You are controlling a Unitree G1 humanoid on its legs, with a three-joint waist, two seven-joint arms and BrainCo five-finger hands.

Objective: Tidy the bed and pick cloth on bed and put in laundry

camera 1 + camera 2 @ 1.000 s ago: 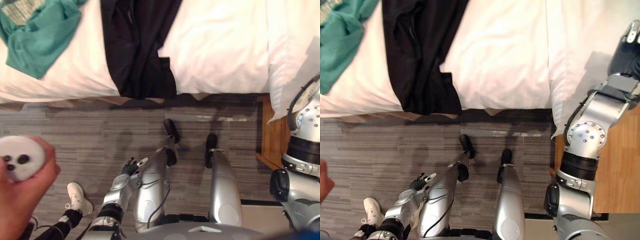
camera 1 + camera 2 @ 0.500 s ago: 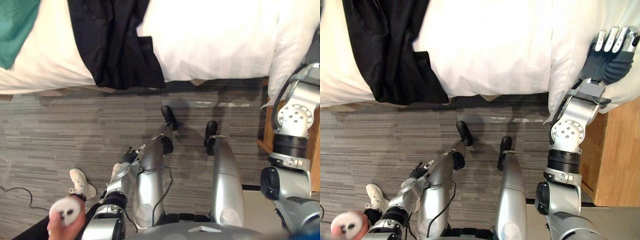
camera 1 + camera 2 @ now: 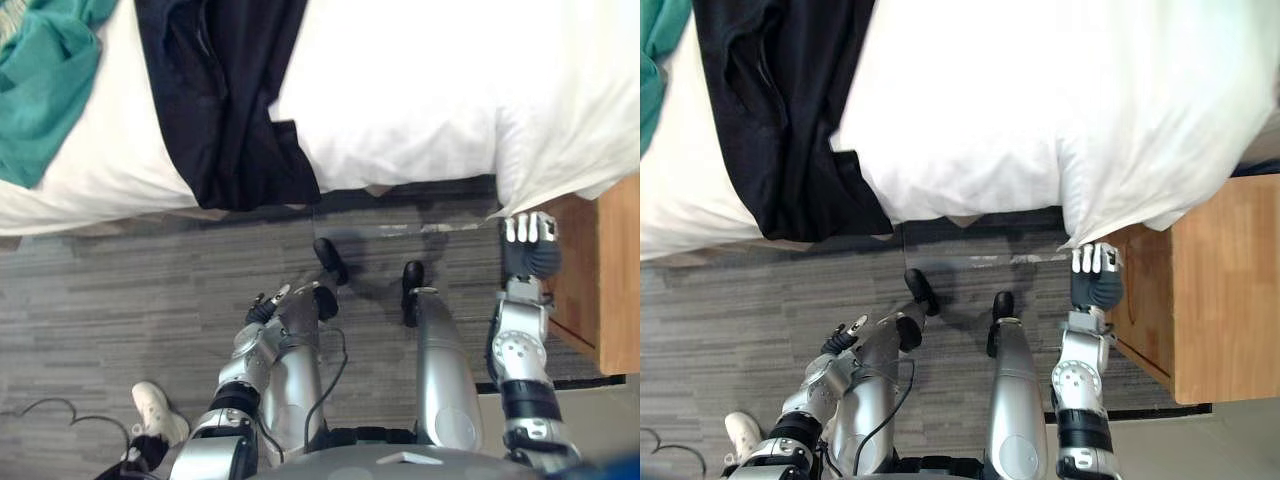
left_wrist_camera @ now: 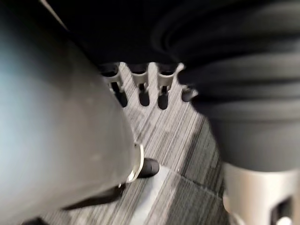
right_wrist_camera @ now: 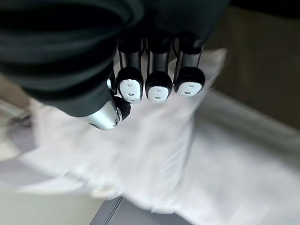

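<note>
**Tidying before laundry**

My right hand (image 3: 1098, 280) hangs with curled fingers, just under the white sheet's (image 3: 1160, 130) drooping corner at centre right, beside the wooden nightstand (image 3: 1225, 290). My left hand (image 3: 260, 307) idles slack at lower centre. The black garment (image 3: 230, 110) drapes over the bed (image 3: 400, 100) edge at upper left, with the green garment (image 3: 45, 85) in the corner. I'd scoop the sheet corner from beneath, slowly.

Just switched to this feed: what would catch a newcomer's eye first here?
A black cloth hangs over the near edge of the bed, a green cloth to its left. On the right a white sheet overhangs the edge, and the right hand sits just under its corner, fingers curled, beside a wooden nightstand.
</note>
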